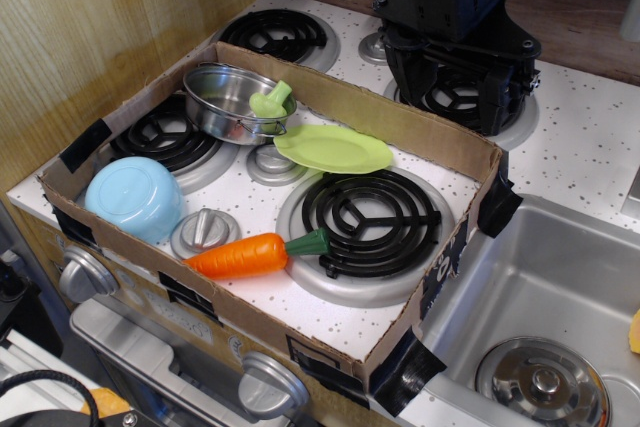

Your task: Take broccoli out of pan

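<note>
Take the pan (232, 99) as your landmark: it sits tilted over the back-left burner (166, 137) inside the cardboard surround (420, 137), and the broccoli (271, 100) rests on its right rim, stem pointing up and away, partly inside the pan.

Starting nearest you, well in front of the pan, the carrot (240, 255) lies on its side by the front cardboard wall, its dark green top touching the front-right burner (368, 222). To its left, in front of the pan, the light-blue bowl (134, 197) sits upside down. Just right of the pan, the lime-green plate (333, 148) lies flat, its near edge close under the broccoli.

Behind and to the right of the pan, beyond the back cardboard wall, you see the arm's gripper (470, 107) hanging over the far burner, pointing downward, well apart from the broccoli. Its black body is dark against the burner coils, and you cannot tell whether its jaws are apart or together; nothing visible is in them. The arm's upper part is cut off by the top of the view.

Cardboard walls hem the pan at its back and left. Bare speckled stovetop lies open between the plate and the carrot. The sink (560, 277) lies far right of the pan.
</note>
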{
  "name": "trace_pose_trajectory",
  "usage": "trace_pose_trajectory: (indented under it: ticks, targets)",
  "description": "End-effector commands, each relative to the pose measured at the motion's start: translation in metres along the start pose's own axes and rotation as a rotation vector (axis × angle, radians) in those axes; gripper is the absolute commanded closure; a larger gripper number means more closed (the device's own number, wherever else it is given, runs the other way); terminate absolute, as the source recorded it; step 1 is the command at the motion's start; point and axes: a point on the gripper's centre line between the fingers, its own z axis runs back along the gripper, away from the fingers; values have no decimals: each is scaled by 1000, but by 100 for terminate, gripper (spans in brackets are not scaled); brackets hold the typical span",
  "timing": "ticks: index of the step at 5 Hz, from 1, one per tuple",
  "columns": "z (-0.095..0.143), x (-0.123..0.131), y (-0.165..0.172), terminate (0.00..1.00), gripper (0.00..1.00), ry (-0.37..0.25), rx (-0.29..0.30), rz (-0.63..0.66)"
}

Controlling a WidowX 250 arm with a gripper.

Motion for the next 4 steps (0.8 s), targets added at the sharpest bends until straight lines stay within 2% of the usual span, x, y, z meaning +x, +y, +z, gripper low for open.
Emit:
trace_pose_trajectory:
  ticks: [1, 3, 4]
  targets:
    - [0, 0, 0, 0, 0, 0, 0, 0]
    - [26, 7, 63, 0, 0, 11, 63, -53]
    - [35, 13, 96, 0, 0, 10, 116, -96]
